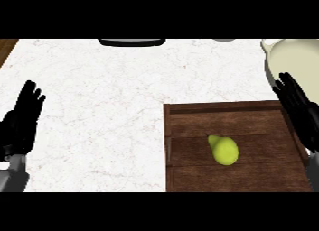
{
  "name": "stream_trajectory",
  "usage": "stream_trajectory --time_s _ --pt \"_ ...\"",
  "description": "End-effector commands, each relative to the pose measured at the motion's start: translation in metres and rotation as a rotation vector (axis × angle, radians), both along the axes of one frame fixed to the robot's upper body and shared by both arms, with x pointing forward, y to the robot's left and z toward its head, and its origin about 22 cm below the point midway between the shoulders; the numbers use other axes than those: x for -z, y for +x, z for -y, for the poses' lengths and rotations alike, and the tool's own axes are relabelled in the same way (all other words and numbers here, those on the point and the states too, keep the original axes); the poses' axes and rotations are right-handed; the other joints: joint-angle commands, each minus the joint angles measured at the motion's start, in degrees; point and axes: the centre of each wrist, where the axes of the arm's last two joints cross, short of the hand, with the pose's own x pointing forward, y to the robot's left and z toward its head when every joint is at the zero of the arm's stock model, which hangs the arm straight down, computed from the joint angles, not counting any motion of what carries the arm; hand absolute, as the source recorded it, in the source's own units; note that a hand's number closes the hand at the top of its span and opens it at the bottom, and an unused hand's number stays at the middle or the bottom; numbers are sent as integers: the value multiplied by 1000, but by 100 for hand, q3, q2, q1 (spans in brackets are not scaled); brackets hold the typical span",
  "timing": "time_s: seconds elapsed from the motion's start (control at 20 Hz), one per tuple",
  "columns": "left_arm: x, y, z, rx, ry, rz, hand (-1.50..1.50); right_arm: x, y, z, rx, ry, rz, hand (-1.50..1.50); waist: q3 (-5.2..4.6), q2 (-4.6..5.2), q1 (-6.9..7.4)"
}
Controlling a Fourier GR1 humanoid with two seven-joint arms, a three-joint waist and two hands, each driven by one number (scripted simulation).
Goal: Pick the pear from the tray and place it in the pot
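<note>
Pear (223,150) lies untouched on the tray (255,121), pot (305,56) at its 1 o'clock, with left hand (20,124) at 9 and right hand (307,117) at 3, both straight-fingered, so the pick seems unstarted: the right hand should reach over and curl round it

Counter (108,90): white, faintly veined stone look — matt. Tray (222,117): dark planked wood, grain plainly visible. Pear (223,150): smooth yellow-green skin, slightly glossy. Pot (308,54): smooth cream finish — matt.
</note>
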Motion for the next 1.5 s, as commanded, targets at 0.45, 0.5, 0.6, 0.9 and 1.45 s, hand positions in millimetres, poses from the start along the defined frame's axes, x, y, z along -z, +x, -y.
stream_trajectory --time_s 0.45,0.5,0.6,0.9,1.45 --pt "21 -18 85 203 -24 188 0 -87 39 19 -170 -480 413 -150 -25 -56 43" --pt "32 -27 88 203 -11 203 0 -74 20 12 -262 -419 461 -150 -26 -77 -38" --pt "31 -24 74 179 -27 181 0 -79 12 23 -364 -327 537 -150 -25 -84 -67" --pt "25 -25 84 170 -19 199 0 -119 -6 -13 -462 -419 566 -150 -31 -89 -65" --pt "40 -23 87 193 12 197 0 -133 -34 -59 -681 -1099 180 -150 -48 -75 -25"
